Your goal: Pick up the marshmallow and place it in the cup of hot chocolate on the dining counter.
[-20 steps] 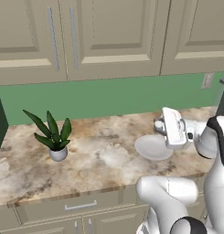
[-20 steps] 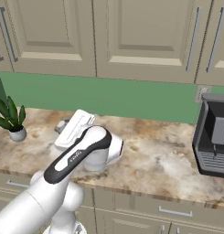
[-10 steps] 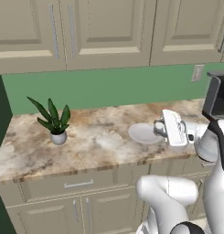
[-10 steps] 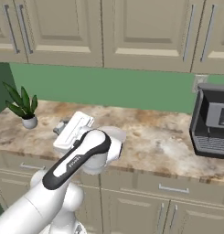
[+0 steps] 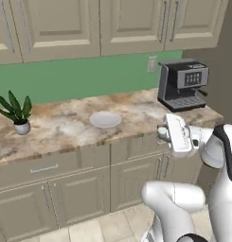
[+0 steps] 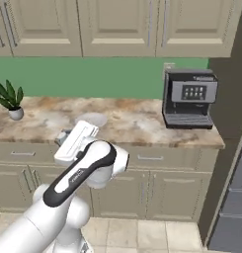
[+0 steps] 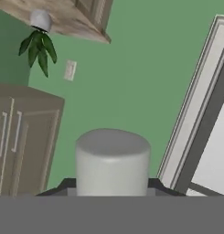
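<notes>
The marshmallow [image 7: 112, 160], a squat white cylinder, fills the lower middle of the hand view, and my gripper [image 7: 112, 188] is shut on it, a dark fingertip at each side. In the left base view the gripper [image 5: 160, 133] hangs in the air in front of the worktop's cabinet doors, at about drawer height. The right base view has the gripper [image 6: 60, 138] pointing left, below the worktop's edge. The cup of hot chocolate and the dining counter are out of view.
The marbled worktop [image 5: 65, 128] with cabinet drawers carries a round pale grey plate [image 5: 105, 119], a potted plant [image 5: 15, 113] at its left and a black coffee machine [image 5: 182, 84] at its right end. Tiled floor [image 6: 142, 232] lies between me and the cabinets.
The whole picture has shifted: the base has backed away from the worktop and moved right, bringing the coffee machine and floor into view. The gripper stays shut on the marshmallow.
</notes>
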Available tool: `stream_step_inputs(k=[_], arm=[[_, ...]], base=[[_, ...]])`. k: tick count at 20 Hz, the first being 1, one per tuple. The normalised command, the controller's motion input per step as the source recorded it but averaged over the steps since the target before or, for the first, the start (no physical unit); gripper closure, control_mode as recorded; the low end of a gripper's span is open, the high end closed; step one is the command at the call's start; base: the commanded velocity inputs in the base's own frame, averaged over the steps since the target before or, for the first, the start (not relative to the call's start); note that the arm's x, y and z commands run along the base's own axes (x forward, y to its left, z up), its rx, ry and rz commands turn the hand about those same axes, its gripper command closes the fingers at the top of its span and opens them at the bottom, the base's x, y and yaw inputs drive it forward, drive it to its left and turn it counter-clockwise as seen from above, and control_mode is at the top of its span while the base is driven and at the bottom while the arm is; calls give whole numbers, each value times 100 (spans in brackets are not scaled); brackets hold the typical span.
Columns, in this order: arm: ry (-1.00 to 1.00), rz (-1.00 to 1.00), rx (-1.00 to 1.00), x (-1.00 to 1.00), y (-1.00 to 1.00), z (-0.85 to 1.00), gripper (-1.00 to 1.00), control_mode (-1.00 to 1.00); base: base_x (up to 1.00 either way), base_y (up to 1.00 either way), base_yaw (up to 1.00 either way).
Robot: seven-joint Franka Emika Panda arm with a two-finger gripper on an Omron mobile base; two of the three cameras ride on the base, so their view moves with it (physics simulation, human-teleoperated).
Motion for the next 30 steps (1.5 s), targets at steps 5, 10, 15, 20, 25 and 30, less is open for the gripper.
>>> stream_step_inputs(k=[5,10,15,20,25,30], arm=[[0,0,0,0,0,0,100,100],[0,0,0,0,0,0,100,100],[0,0,0,0,0,0,100,100],[0,0,0,0,0,0,100,100],[0,0,0,0,0,0,100,100],[0,0,0,0,0,0,100,100]], base=[[-1,-25,-92],[0,0,-100],[0,0,-100],[0,0,-100],[2,9,-98],[28,23,-88]])
